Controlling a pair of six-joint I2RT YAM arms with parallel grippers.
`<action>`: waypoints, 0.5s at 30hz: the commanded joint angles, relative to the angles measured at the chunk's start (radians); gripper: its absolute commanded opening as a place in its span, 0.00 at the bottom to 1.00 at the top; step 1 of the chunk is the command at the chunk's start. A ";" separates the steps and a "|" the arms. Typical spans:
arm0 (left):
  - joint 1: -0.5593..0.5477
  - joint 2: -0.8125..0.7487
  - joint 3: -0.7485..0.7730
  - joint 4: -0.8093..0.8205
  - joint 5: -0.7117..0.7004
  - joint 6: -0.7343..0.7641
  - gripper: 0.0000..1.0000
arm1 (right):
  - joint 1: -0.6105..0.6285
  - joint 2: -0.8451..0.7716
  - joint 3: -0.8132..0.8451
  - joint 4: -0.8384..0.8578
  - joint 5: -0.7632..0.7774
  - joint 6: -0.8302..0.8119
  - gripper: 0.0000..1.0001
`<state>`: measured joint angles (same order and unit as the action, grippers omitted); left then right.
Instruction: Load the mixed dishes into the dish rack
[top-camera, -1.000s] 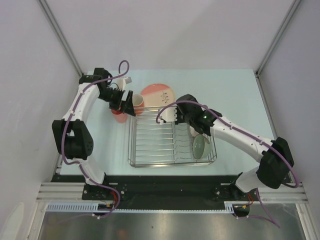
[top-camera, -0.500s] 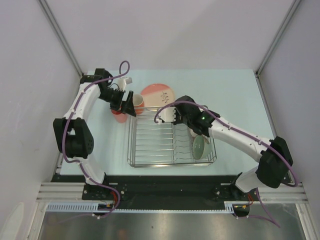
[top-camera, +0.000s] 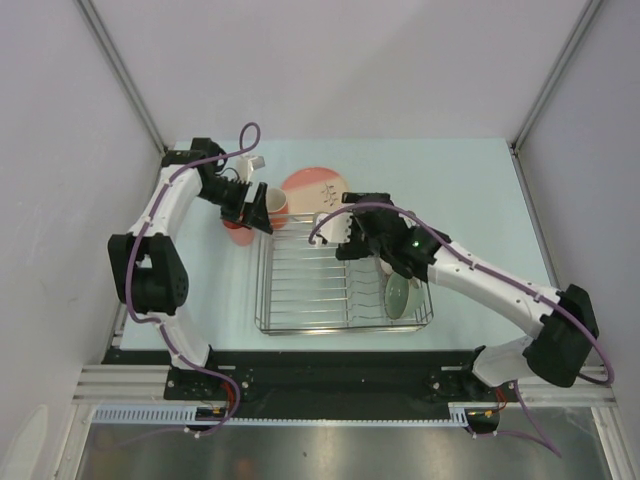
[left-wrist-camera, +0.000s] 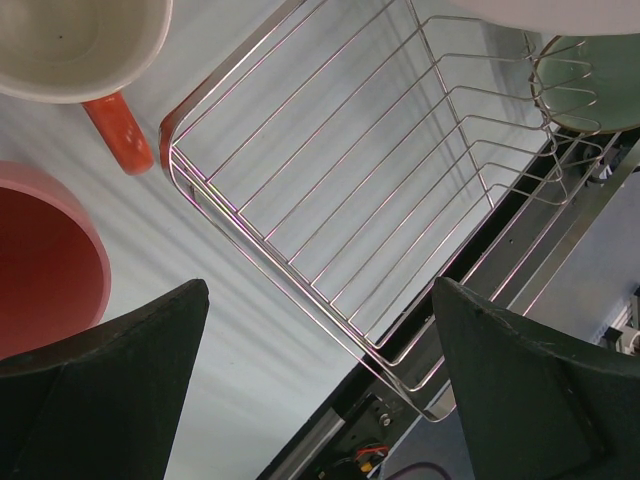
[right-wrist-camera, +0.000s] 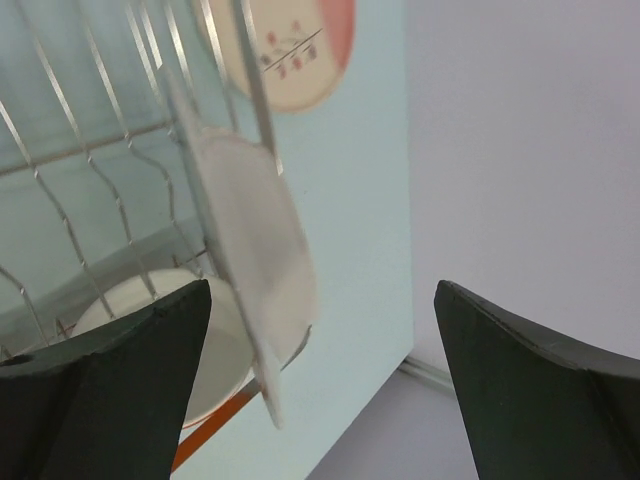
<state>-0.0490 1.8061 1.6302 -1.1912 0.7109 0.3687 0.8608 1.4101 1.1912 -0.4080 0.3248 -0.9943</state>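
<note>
Saw the white shallow plate standing on edge in the dish rack, between spread right fingers. Found left fingers equally spread over the rack's corner, beside orange mug and pink tumbler.

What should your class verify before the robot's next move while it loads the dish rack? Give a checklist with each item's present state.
1. Right end effector open, gripping nothing: ok.
2. White shallow plate standing on edge between tines of the silver wire dish rack: ok.
3. White plate settled steady: cannot tell, blurred.
4. Pale green bowl inside rack: ok.
5. Left end effector open and empty: ok.
6. Orange mug with white inside and pink tumbler loaded: not ok, both on the table beside the rack.
</note>
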 joint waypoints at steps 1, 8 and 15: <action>0.003 -0.005 0.022 -0.010 0.016 0.027 1.00 | 0.033 -0.129 0.007 0.199 0.000 0.042 1.00; 0.003 0.032 0.281 -0.083 0.036 -0.010 1.00 | -0.072 -0.146 0.112 0.509 0.002 0.449 1.00; 0.003 0.200 0.799 -0.153 -0.007 -0.094 1.00 | -0.498 0.320 0.787 -0.058 -0.388 1.121 1.00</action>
<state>-0.0494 1.9335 2.1727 -1.3148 0.7097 0.3397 0.5472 1.4776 1.6569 -0.1947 0.2226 -0.3462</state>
